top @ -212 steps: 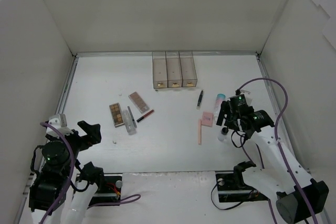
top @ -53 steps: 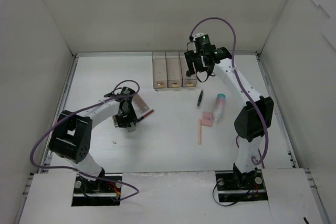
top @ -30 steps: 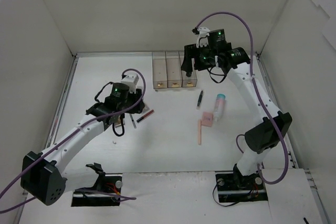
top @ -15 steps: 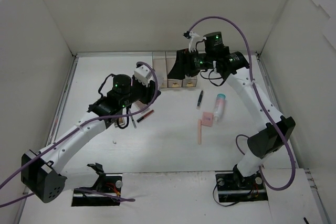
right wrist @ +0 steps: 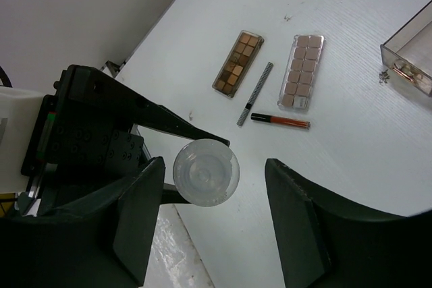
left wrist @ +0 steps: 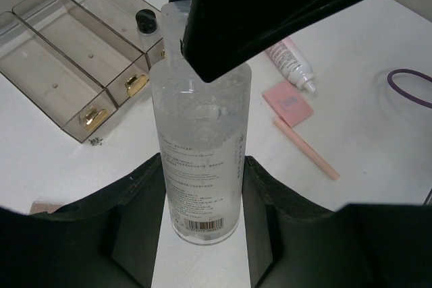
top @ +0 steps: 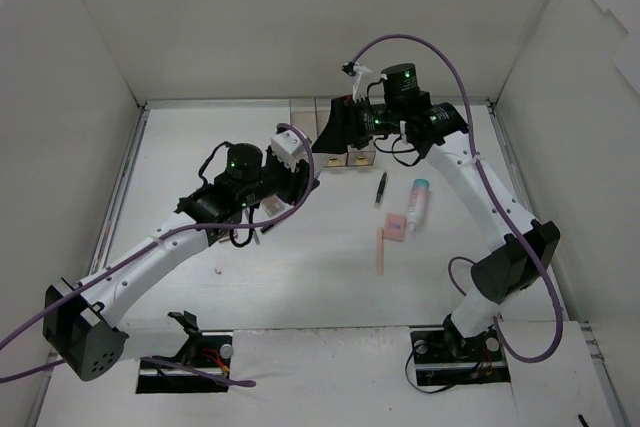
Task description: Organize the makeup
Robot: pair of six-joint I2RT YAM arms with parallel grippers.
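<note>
My left gripper is shut on a clear bottle of liquid with a barcode label and holds it upright above the table. My right gripper hangs open over the bottle's top end, which sits nearer its left finger, with gaps on both sides. In the top view the two grippers, left and right, meet in front of the clear box. Two brown palettes, a black pencil and a red pencil lie on the table below.
A black-capped vial stands in one compartment of the clear box. Right of centre lie a dark pencil, a white-blue bottle, a pink square pad and a pink stick. White walls ring the table.
The left arm lifted the clear bottle up and toward the box. The right gripper swung left from the box to hover over the bottle's top, and its jaws narrowed.
</note>
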